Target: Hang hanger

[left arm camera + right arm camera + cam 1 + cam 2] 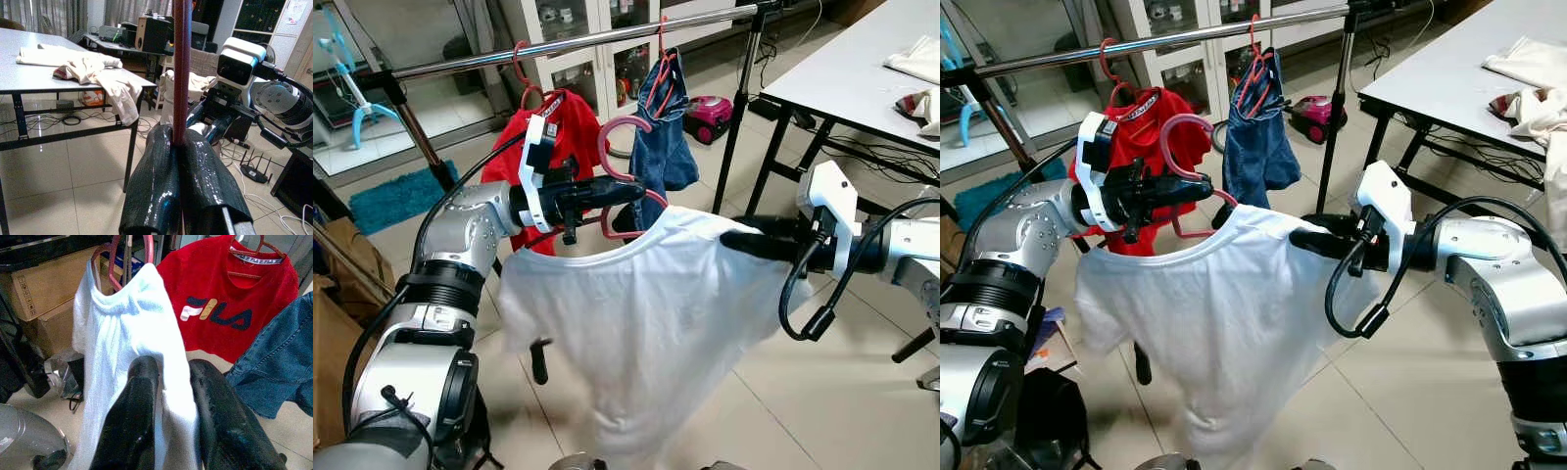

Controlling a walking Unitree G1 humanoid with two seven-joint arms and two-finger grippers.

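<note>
Left gripper clamped on pink hanger; right gripper pinching white T-shirt, only one of hanger's shoulders hidden inside

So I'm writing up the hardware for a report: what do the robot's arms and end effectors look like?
Both arms are silver metal with black ribbed joint bands. Each wrist carries a white boxy housing, and black cables loop along the forearms. The left end effector and the right end effector each have two long black fingers with a glossy, finely textured surface.
</note>
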